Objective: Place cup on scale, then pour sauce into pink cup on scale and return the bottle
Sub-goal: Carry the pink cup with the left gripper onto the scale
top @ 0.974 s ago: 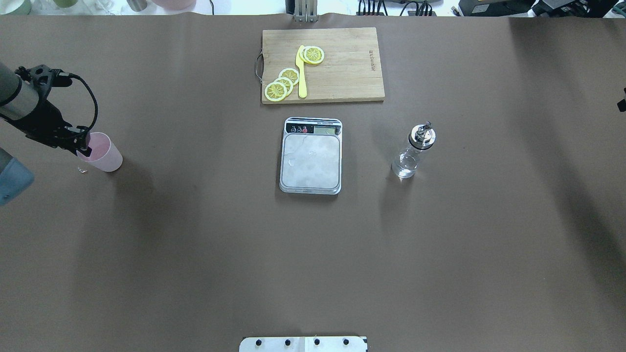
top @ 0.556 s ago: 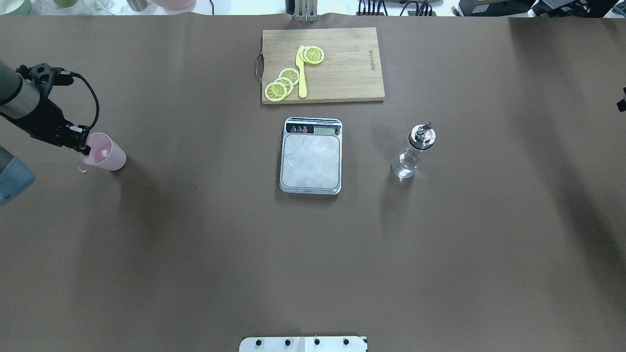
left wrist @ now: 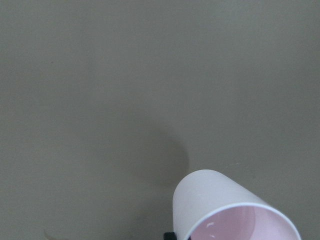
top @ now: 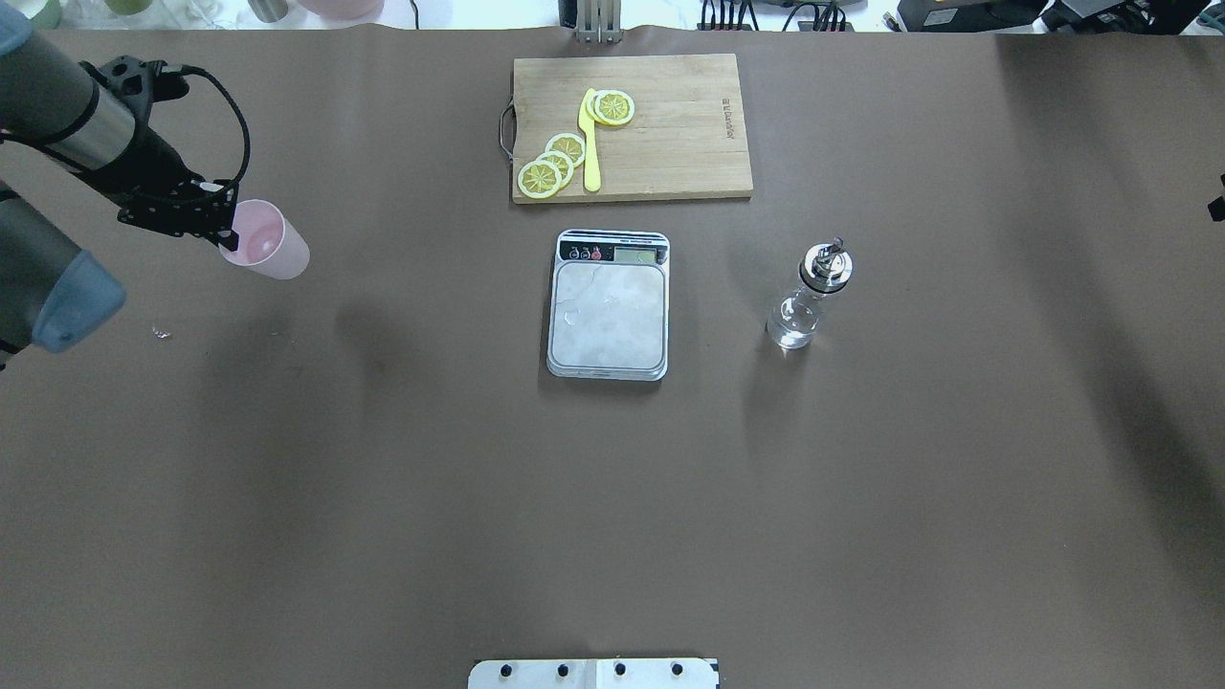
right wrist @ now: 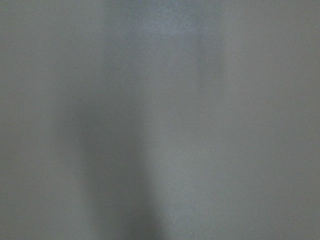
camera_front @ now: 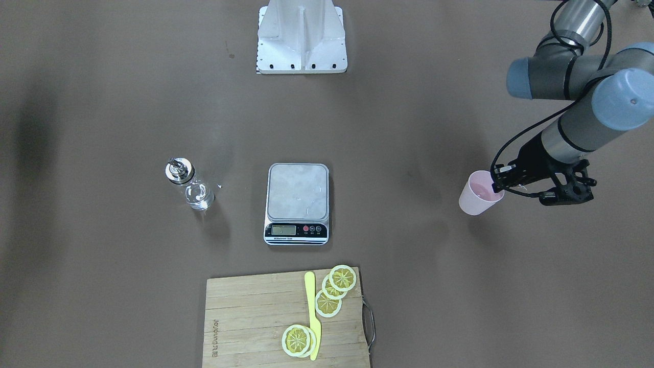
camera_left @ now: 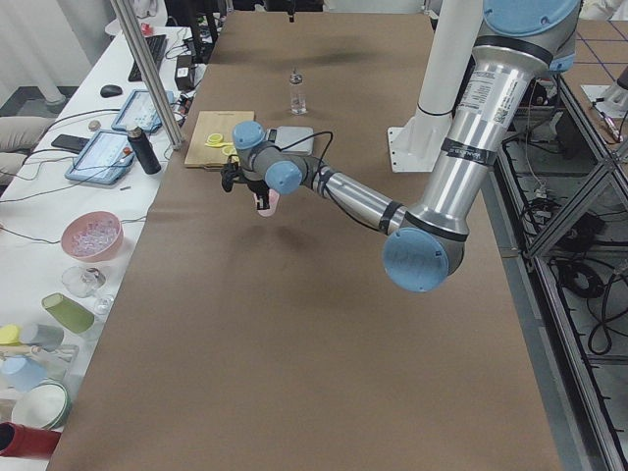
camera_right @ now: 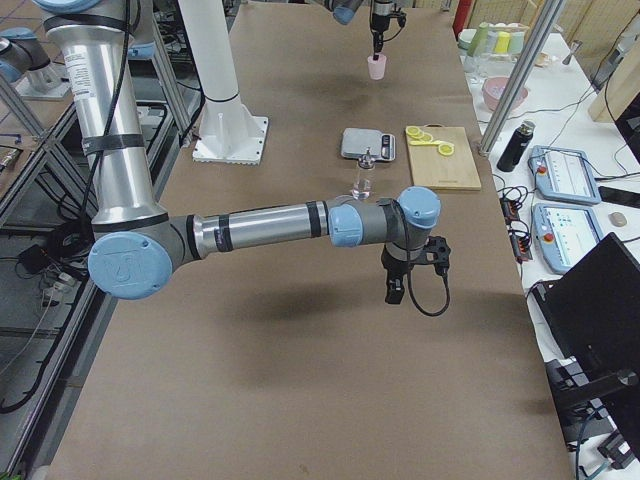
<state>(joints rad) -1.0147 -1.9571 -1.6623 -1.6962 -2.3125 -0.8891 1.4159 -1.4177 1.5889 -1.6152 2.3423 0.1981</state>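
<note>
In the front-facing view, the left fingers point(camera_front: 497, 180) are clenched on the rim of the cup point(camera_front: 477, 198). The cup hangs tilted, well apart from the scale point(camera_front: 297, 197) at the middle of the tabletop point(camera_front: 409, 117). The bottle point(camera_front: 190, 190) stands untouched beyond the scale.

In the overhead view, the cup point(top: 268, 247) has risen off the tabletop since a second ago and shifted toward the scale point(top: 609, 311). Its shadow now lies apart from it. The pick-up looks done and the carry begun, though the platform is still bare.

From the left end, the cup point(camera_left: 265, 202) hangs in the air under the near arm's wrist.

From the right end, the right fingers point(camera_right: 393, 290) hover over bare tabletop. I cannot tell whether they are released or clenched.

The left wrist view shows the cup's wall and mouth point(left wrist: 227, 210), with the tabletop below.

The right wrist view shows only blurred tabletop.
</note>
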